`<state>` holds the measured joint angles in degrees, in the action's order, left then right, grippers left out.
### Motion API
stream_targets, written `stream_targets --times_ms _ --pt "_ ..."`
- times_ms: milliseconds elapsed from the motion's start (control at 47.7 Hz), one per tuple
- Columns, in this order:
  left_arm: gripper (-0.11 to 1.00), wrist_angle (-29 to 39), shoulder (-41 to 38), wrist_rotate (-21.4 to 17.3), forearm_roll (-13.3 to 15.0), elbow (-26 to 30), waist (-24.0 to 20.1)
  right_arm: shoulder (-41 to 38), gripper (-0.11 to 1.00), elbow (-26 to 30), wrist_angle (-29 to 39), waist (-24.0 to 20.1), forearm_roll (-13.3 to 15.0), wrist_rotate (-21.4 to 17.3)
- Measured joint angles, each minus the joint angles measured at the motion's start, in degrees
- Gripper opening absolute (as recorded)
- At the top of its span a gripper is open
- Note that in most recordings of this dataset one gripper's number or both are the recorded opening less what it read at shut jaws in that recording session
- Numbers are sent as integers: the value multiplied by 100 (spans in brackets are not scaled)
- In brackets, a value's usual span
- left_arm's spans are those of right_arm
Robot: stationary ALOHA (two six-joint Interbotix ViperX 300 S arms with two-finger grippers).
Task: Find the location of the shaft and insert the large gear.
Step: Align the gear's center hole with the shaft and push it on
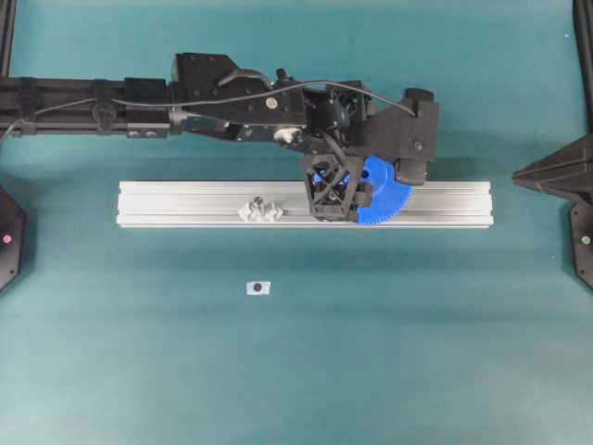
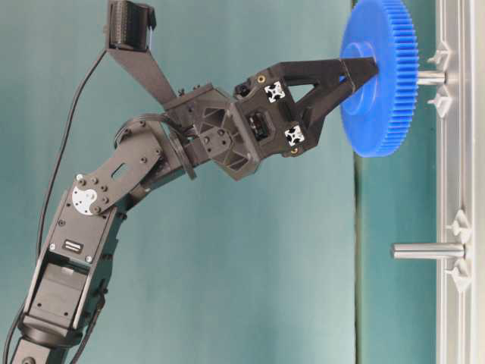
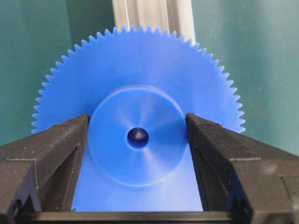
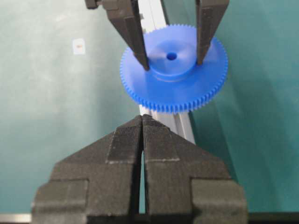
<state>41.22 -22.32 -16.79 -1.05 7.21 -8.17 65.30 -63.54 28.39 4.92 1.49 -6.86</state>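
The large gear point(image 3: 140, 79) is a bright blue toothed disc. My left gripper point(image 3: 138, 119) is shut on its raised hub, one finger on each side. It holds the gear flat just above the aluminium rail point(image 1: 185, 199). In the table-level view a thin shaft point(image 2: 432, 76) rises from the rail to the gear's point(image 2: 379, 76) underside, in line with the centre hole. A second shaft point(image 1: 261, 209) with clear feet stands farther left on the rail, apart from the gear point(image 1: 389, 195). My right gripper point(image 4: 142, 117) is shut and empty, hovering off the rail's right end.
A small white tag with a black dot point(image 1: 258, 287) lies on the teal mat in front of the rail. The left arm point(image 1: 93, 107) stretches along the back of the table. Black fixtures sit at the left edge point(image 1: 7, 236) and right edge point(image 1: 584, 236).
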Motion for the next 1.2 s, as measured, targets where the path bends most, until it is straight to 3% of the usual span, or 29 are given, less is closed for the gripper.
stream_targets --times_ms 419,566,1048,1195 --pt "71 0 0 0 0 9 0 0 0 9 9 -9 0 0" --pt "92 -9 0 44 -9 53 -26 0 0 0 0 -9 9 0" --pt "90 255 0 97 -9 70 -9 0 0 9 0 -9 0 0" --pt "90 360 -70 281 -9 70 114 0 0 0 9 0 0 0"
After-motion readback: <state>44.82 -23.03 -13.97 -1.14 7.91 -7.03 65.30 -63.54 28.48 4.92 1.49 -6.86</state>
